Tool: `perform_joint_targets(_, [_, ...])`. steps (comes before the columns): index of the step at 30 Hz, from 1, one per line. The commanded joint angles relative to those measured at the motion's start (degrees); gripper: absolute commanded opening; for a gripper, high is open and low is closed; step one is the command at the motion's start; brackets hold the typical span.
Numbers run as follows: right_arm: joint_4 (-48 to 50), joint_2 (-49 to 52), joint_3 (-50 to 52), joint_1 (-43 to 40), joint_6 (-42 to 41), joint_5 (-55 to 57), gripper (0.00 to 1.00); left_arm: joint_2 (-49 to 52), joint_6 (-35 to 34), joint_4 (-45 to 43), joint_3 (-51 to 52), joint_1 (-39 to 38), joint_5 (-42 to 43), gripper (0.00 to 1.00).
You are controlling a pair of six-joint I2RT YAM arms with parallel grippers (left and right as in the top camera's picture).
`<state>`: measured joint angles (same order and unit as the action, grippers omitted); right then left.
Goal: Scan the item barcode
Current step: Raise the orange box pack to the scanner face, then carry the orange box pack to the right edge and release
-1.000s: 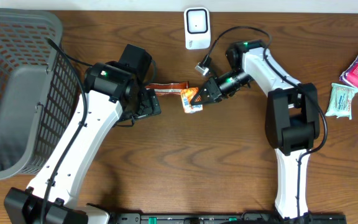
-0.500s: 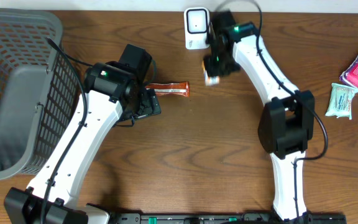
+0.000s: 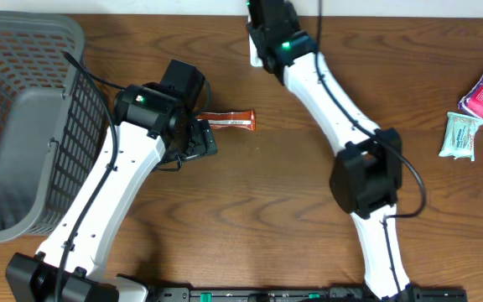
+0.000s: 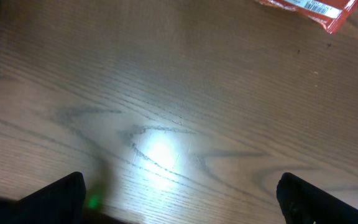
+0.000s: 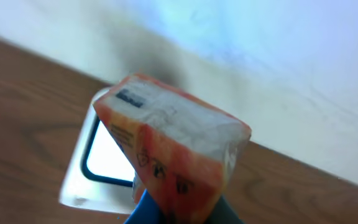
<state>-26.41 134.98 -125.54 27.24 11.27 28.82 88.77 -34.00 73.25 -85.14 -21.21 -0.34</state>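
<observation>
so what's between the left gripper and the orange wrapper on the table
Only bare table. The left wrist view shows plain wood from the open left gripper up to the orange wrapper at the frame's top.

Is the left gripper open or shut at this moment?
Open. In the left wrist view the left gripper has its fingers far apart, with only bare table between them.

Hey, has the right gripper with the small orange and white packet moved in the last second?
Yes. Overhead, the right gripper went from beside the flat orange wrapper toward the table's far edge, over the white scanner, shut on the packet.
</observation>
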Motion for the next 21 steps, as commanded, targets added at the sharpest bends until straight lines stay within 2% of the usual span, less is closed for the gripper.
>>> perform_joint_targets(1, [1.75,5.18,-0.26,0.96,11.58,10.99,0.01,0.35,0.96,0.22,0.0,0.04,-0.35,0.98])
perform_joint_targets(4, [1.7,6.29,-0.26,0.94,10.97,11.78,0.01,0.33,0.96,0.22,0.0,0.04,-0.35,0.98])
perform_joint_targets(11, [0.17,4.79,-1.31,-0.44,0.55,13.07,0.01,0.35,0.96,0.22,0.0,0.04,-0.35,0.98])
perform_joint_targets(17, [-8.26,-0.48,-2.1,-7.19,-9.57,10.25,0.01,0.35,0.96,0.22,0.0,0.04,-0.35,0.98])
perform_joint_targets(21, [-17.77,-2.6,-2.1,-14.64,-16.04,10.25,0.01,0.35,0.94,0.22,0.0,0.04,-0.35,0.98])
